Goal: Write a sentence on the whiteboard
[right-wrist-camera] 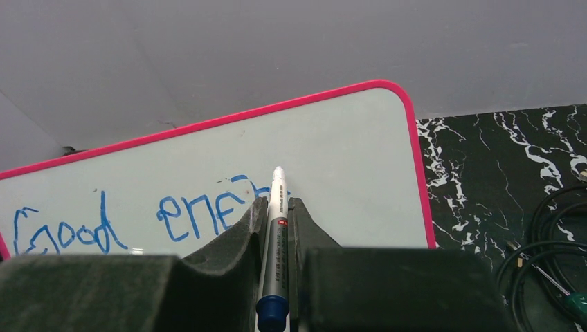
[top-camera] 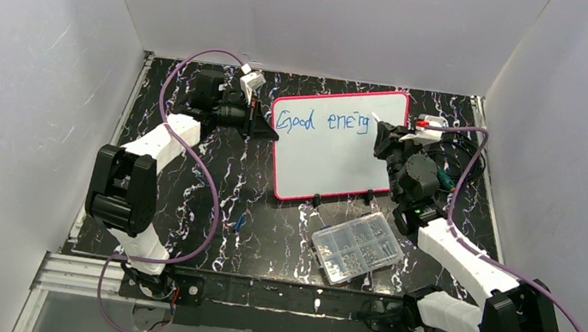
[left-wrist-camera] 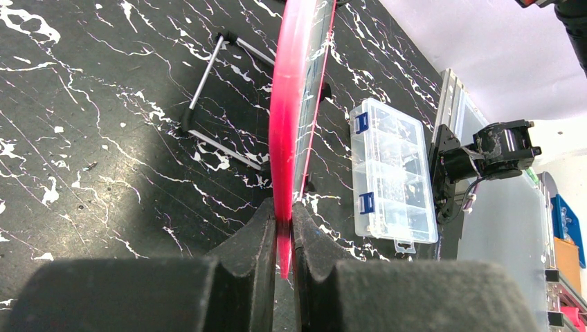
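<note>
On the top view I have the whiteboard (top-camera: 335, 159) standing propped toward the far edge of the counter (top-camera: 211, 172), about midway between its left and right edges. The sentence (top-camera: 323, 122) runs in blue along the upper part of the board and reads "Good energ"; the writing stops there so far. My left gripper (top-camera: 265, 127) sits at the board's left edge. A clear parts box (top-camera: 355, 247) lies near the front edge, right of centre, apart from the board.

On the left wrist view the left gripper (left-wrist-camera: 282, 221) is pinching the board's pink frame (left-wrist-camera: 287, 104) edge-on, with both pads pressed against it. A thin metal stand (left-wrist-camera: 208, 90) lies on the counter behind the board, and the parts box (left-wrist-camera: 391, 180) lies on the other side.

On the right wrist view the right gripper (right-wrist-camera: 278, 207) is clamped on a marker (right-wrist-camera: 277, 235), whose white tip points at the board (right-wrist-camera: 346, 159) just past the last blue letter of the sentence (right-wrist-camera: 138, 221). I cannot tell whether the tip touches the surface. Black cables (right-wrist-camera: 547, 235) lie on the counter beyond the board's right edge.
</note>
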`<state>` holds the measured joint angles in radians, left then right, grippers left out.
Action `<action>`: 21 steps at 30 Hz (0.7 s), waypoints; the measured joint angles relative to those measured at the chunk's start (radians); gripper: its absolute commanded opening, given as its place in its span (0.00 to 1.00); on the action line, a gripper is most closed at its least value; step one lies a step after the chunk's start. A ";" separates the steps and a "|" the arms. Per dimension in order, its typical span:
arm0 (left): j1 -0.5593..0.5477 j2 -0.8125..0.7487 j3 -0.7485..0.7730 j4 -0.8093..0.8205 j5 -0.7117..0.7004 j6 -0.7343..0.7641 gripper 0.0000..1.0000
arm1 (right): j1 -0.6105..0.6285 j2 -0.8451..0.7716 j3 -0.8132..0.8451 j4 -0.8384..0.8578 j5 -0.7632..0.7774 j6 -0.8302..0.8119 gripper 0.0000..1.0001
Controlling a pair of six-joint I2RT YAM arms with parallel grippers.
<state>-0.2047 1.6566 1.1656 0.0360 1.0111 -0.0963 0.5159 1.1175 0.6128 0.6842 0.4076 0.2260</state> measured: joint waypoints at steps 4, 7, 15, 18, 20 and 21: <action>0.000 0.000 0.000 0.000 0.000 0.000 0.00 | -0.006 0.018 0.000 0.001 0.010 -0.005 0.01; 0.000 0.000 0.000 0.000 0.000 0.000 0.00 | -0.011 0.029 0.000 0.001 0.010 -0.006 0.01; 0.000 0.000 0.000 0.000 0.000 0.000 0.00 | -0.024 0.055 0.000 0.008 0.012 -0.013 0.01; 0.000 0.000 0.000 0.000 0.000 0.000 0.00 | -0.026 0.059 0.000 0.008 0.013 -0.013 0.01; 0.000 0.000 0.000 0.000 0.000 0.000 0.00 | -0.026 0.059 0.000 0.008 0.013 -0.013 0.01; 0.000 0.000 0.000 0.000 0.000 0.000 0.00 | -0.026 0.059 0.000 0.007 0.013 -0.013 0.01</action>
<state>-0.2047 1.6566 1.1656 0.0360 1.0111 -0.0967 0.4904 1.1763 0.6125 0.6914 0.4206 0.2131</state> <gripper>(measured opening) 0.075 0.197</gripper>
